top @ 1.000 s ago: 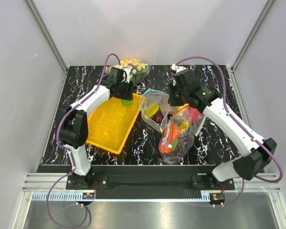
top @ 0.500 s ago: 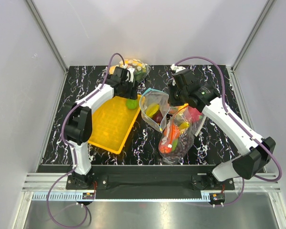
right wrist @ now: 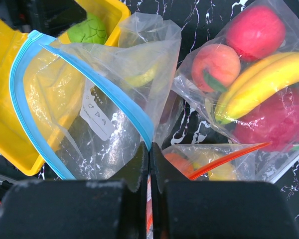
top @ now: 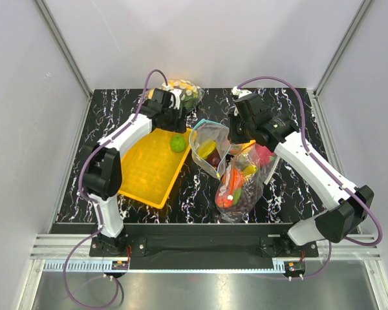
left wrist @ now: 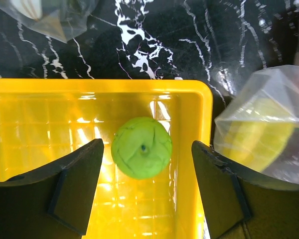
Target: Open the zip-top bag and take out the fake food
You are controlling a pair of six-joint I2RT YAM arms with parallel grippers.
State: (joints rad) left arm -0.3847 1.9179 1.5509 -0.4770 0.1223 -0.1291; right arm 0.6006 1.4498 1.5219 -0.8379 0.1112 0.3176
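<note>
Fruit outside the zip-top bag counts one: a single green ball lying in the far right corner of the one yellow tray. The left gripper hangs over that ball with its two fingers spread wide, one on either side of it and touching nothing.

Inside the bag two pieces show from above, one yellow piece and one dark red fruit just beside it. The bag stands on the black marbled table, right against the tray's right edge. Its blue strip curves round in a wide loop, so the mouth gapes. The right gripper has both fingers pressed together on the bag's rim, where the blue strip ends.

Three other bags are in view. Two are fruit bags to the right of the small one: one with an apple, a peach and a banana, and one with an orange strip. The third is a dotted bag at the back, beyond the tray.
</note>
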